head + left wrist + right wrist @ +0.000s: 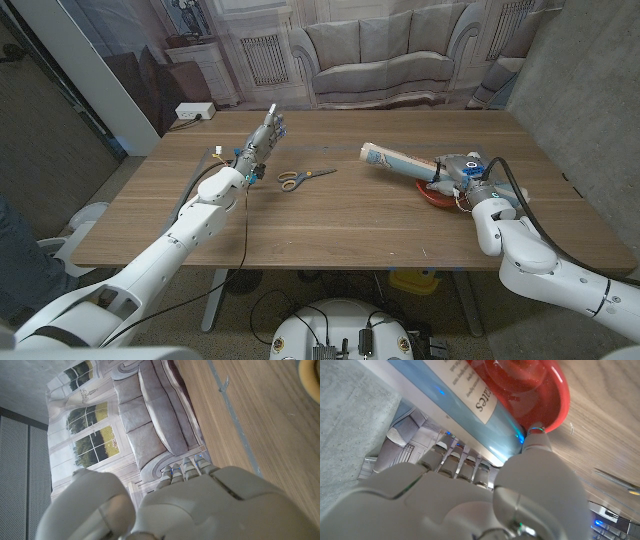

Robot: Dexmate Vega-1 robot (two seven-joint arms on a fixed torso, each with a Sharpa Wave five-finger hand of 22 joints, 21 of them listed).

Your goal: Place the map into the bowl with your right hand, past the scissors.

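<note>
A rolled map (pixel 398 160), tan with a blue printed side (pixel 460 390), lies slanted across the red bowl (pixel 432 193) at the table's right. Its left end points toward the middle of the table. My right hand (pixel 463 172) grips the map around its middle just above the bowl (pixel 542 385), with the fingers (pixel 455 457) wrapped around the roll. The scissors (pixel 303 177), with orange handles, lie flat near the table's middle, left of the map. My left hand (pixel 262 145) stands left of the scissors, fingers pointing level toward the back of the table and holding nothing (pixel 200 505).
The wooden table (pixel 330 225) has bare room along its front and between the scissors and the bowl. A backdrop printed with a sofa (pixel 380 60) hangs behind the far edge. A white power strip (pixel 195 110) sits on the table's back left corner.
</note>
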